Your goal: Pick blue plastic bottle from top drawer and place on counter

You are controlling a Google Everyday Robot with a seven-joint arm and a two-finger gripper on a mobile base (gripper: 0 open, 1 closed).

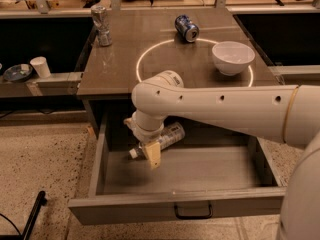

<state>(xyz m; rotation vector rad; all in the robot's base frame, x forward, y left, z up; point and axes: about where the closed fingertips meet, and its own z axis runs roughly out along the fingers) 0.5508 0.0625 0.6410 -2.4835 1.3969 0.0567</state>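
The top drawer (165, 200) stands pulled open under the counter (120, 59), which has a thin white circle on it. The blue plastic bottle (173, 134), clear with a white cap, lies tilted at the drawer's back, cap down to the left. My gripper (151, 155) reaches down into the drawer from the big white arm and is open over the bottle near its neck. One tan finger (155, 158) crosses in front of it. The bottle rests on the drawer floor.
On the counter are a white bowl (232, 56), a blue soda can (186, 28) on its side and a crushed silver can (101, 24). A lower shelf at the left holds a white cup (40, 66) and a dish (17, 73). A black pole (32, 216) lies on the floor.
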